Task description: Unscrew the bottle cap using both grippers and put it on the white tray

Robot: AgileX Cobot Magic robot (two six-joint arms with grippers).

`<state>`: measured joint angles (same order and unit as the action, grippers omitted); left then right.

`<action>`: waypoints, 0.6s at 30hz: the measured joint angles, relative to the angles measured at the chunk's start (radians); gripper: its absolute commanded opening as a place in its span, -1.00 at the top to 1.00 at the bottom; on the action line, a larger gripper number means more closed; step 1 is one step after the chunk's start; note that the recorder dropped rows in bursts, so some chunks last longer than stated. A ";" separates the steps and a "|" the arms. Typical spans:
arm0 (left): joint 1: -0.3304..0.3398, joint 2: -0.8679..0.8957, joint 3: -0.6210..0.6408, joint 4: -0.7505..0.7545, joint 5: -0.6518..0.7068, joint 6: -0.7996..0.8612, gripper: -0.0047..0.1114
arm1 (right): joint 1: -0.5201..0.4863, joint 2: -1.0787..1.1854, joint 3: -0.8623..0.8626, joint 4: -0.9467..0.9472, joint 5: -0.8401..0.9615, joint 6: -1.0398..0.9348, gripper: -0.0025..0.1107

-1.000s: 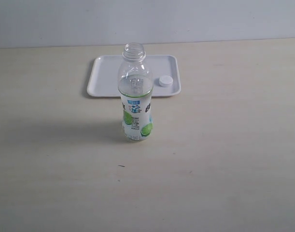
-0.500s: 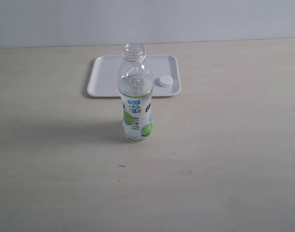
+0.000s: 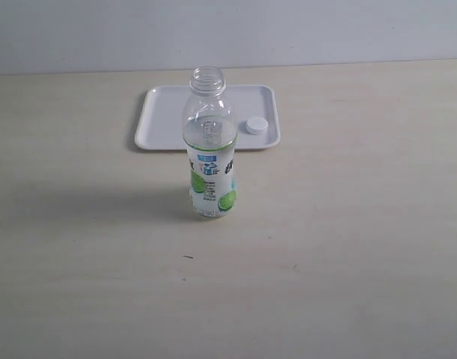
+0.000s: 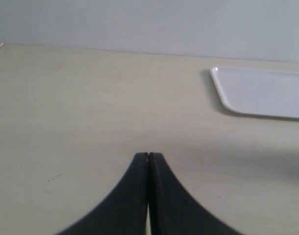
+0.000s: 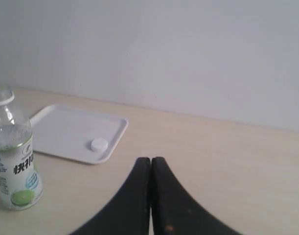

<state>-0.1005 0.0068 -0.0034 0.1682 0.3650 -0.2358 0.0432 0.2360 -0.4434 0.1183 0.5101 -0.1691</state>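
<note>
**Since the bottle cap [image 3: 256, 126] is already off, I judge the step finished**

As the bottle cap lies flat near the right front corner of the white tray [image 3: 162, 120], I would only keep both arms clear of the bottle [image 3: 210, 161]. It stands upright and open-necked on the surface [image 3: 348, 247], just in front of the tray. The left gripper [image 4: 148, 156] and right gripper [image 5: 150, 159] have their jaws pressed together, empty. Cap: small, round, white.

table [image 3: 348, 254]: pale beige top, faint wood-ish grain, matte; one tiny dark speck [image 3: 188, 257] on the near side | wall [image 3: 228, 30]: plain light grey-blue, runs straight along the table's far edge | light: soft, pretty even
</note>
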 measured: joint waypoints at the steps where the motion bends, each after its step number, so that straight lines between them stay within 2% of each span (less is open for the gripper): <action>1: 0.000 0.000 0.000 0.000 0.000 0.000 0.92 | -0.003 -0.019 0.000 0.000 0.000 0.000 0.96; 9: 0.000 0.000 0.000 0.000 0.000 0.000 0.92 | -0.004 -0.043 0.037 -0.001 -0.033 -0.004 0.96; 18: 0.000 0.000 0.000 0.000 0.000 0.000 0.92 | -0.030 -0.161 0.246 -0.012 -0.184 0.078 0.96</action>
<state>-0.1005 0.0068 -0.0034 0.1682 0.3650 -0.2358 0.0132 0.0751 -0.1971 0.1068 0.3262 -0.0908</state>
